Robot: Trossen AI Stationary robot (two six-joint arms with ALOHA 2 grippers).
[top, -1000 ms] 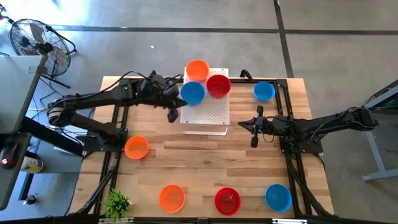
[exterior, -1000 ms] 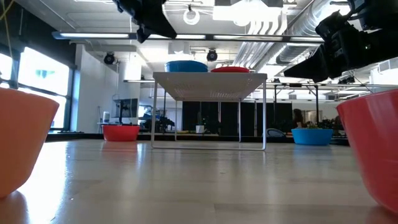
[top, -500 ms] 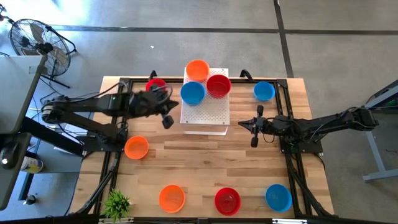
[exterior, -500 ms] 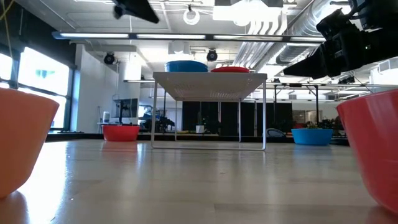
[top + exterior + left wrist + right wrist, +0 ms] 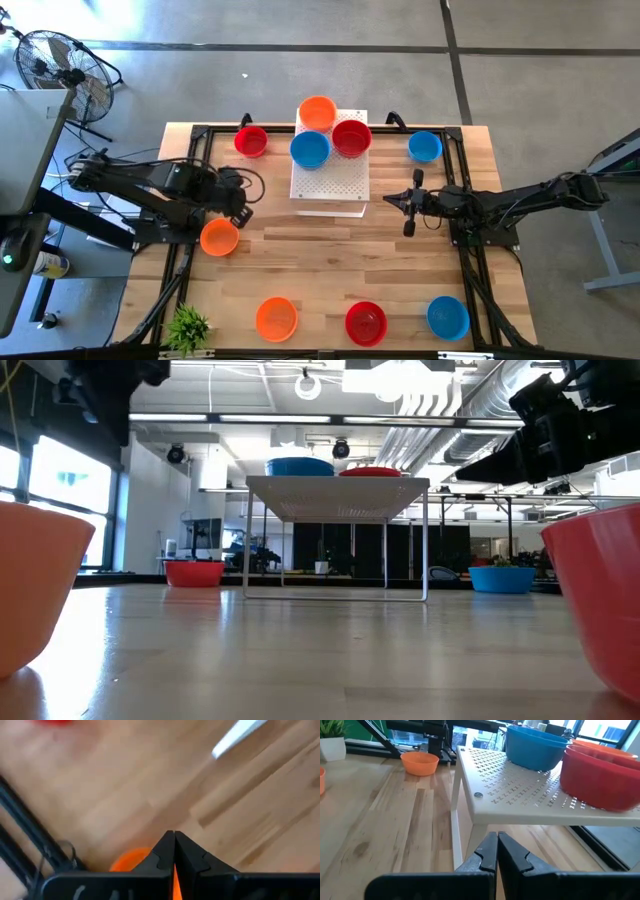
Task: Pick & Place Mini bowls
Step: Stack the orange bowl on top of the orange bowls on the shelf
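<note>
Grey concrete floor, standing fan at one corner; bright windows, exposed ceiling ducts (possibly pipes).

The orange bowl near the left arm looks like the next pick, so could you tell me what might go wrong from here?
The left end effector is shut above the orange bowl; descending shut would likely shove it. On the white board, three bowls crowd the far edge, so another placement might knock the orange one off.

Even, bright overhead light; ceiling lamps glared in the low view, the left wrist view was motion-blurred, near bowls defocused.
</note>
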